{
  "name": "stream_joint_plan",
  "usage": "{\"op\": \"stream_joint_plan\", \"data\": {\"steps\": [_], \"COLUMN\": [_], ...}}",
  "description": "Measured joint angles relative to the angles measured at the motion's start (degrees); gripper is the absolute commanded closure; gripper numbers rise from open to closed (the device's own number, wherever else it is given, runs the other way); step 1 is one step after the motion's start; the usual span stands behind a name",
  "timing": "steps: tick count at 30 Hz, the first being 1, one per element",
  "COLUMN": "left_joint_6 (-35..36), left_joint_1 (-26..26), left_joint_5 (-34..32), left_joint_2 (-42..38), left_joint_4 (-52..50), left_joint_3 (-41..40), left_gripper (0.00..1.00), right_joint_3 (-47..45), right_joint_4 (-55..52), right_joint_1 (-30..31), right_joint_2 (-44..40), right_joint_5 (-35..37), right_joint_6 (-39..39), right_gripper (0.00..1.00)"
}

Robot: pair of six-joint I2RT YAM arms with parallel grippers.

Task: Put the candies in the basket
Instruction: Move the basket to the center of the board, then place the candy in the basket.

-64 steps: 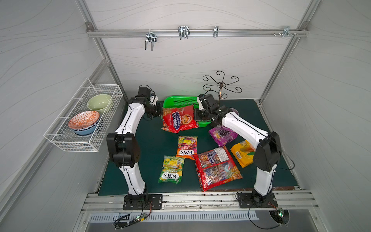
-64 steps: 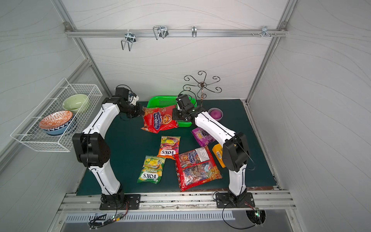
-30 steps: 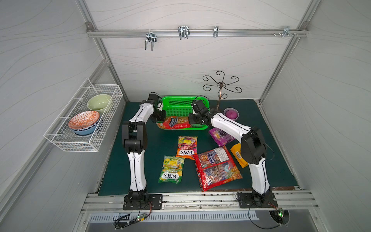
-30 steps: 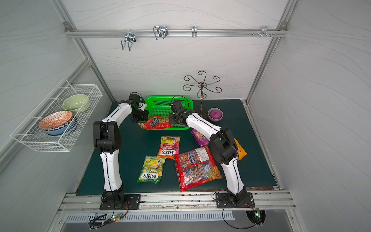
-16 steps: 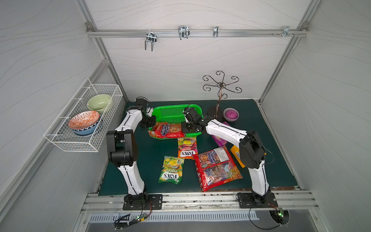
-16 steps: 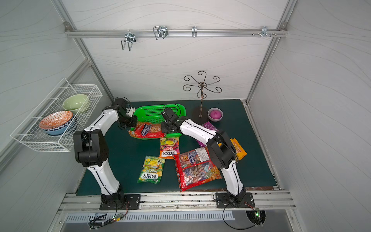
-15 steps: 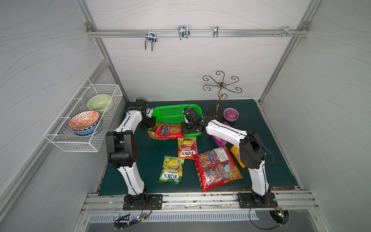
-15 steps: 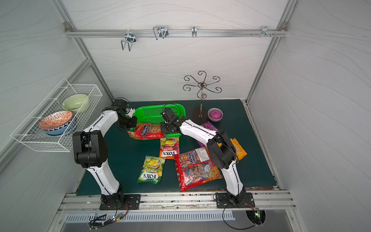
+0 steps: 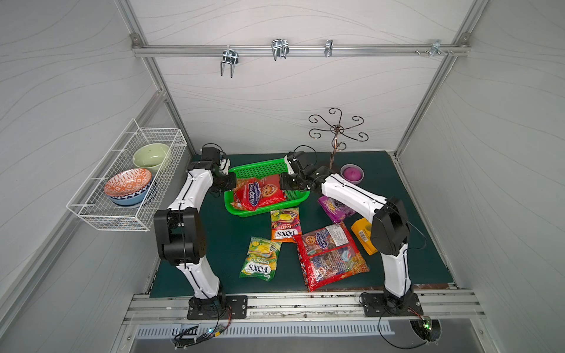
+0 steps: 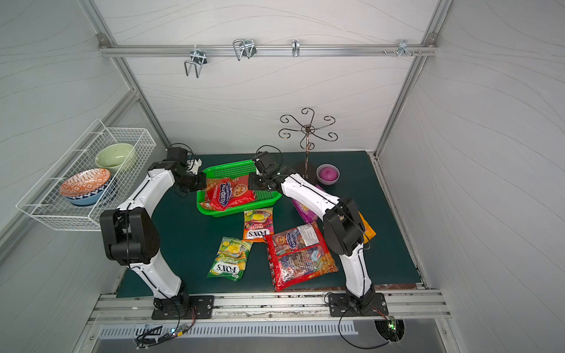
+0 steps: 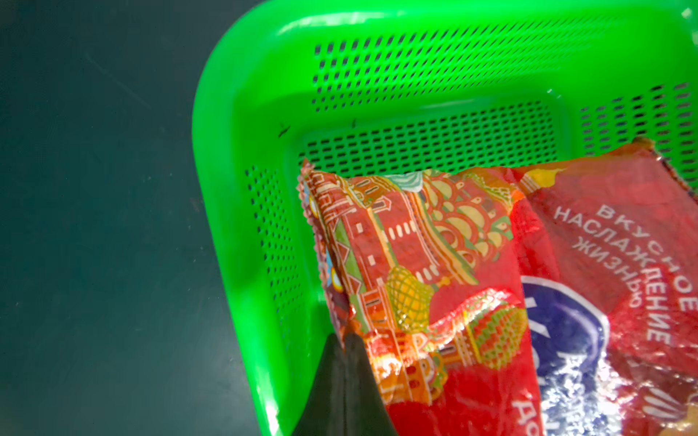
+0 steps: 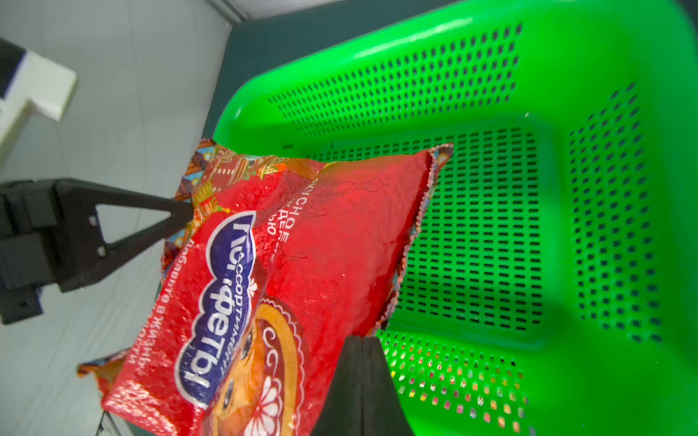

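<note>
Both arms are on the same big red candy bag [image 9: 258, 192] right now. The left gripper [image 9: 234, 183] is pinched tight on its 9 o'clock end and the right gripper [image 9: 282, 185] is pinched tight on its 3 o'clock end. So the bag's long axis runs pretty much 9-to-3 between them, roughly along the long side of the green basket [image 9: 263, 166]. That's the bit that matters imo: the bag is lined up with the basket and sits over its 7 o'clock half, belly sagging down inside the rim. Can't tell from these views if it's actually touching the mesh floor. Neither arm is nearer since each has an end, so I'd guess both need to let go together or one end flops over the rim. The orange FOX'S bag [image 9: 284, 224] lies flat on the surface [image 9: 397, 189], right up against the basket's 6 o'clock rim, probably an easy next pick.
</note>
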Motion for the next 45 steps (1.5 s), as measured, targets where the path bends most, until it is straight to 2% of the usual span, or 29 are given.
{"op": "stream_joint_plan", "data": {"steps": [5,9,25,41,45], "left_joint_6": [-3.10,-3.56,4.20,3.87,3.98], "left_joint_1": [-0.20,-0.85,-6.25,-6.67,-6.91], "left_joint_5": [2.93,2.49,-11.15,-15.47,-17.62], "left_joint_2": [2.27,4.72,8.92,12.02,11.87], "left_joint_4": [2.58,5.42,18.88,18.64,18.71], "left_joint_3": [2.86,2.91,-1.92,-0.33,-0.81], "left_gripper": [1.00,1.00,1.00,1.00,1.00], "right_joint_3": [4.44,7.19,7.52,8.83,8.33], "right_joint_4": [-0.39,-0.39,-0.15,0.52,-1.01], "right_joint_1": [-2.56,-3.76,-4.39,-5.88,-5.75], "right_joint_2": [1.14,3.41,12.83,14.23,12.61], "right_joint_5": [-0.15,-0.09,2.21,1.16,-1.29], "right_joint_6": [0.17,-0.07,-6.29,-7.65,-8.76], "right_gripper": [1.00,1.00,1.00,1.00,0.88]}}
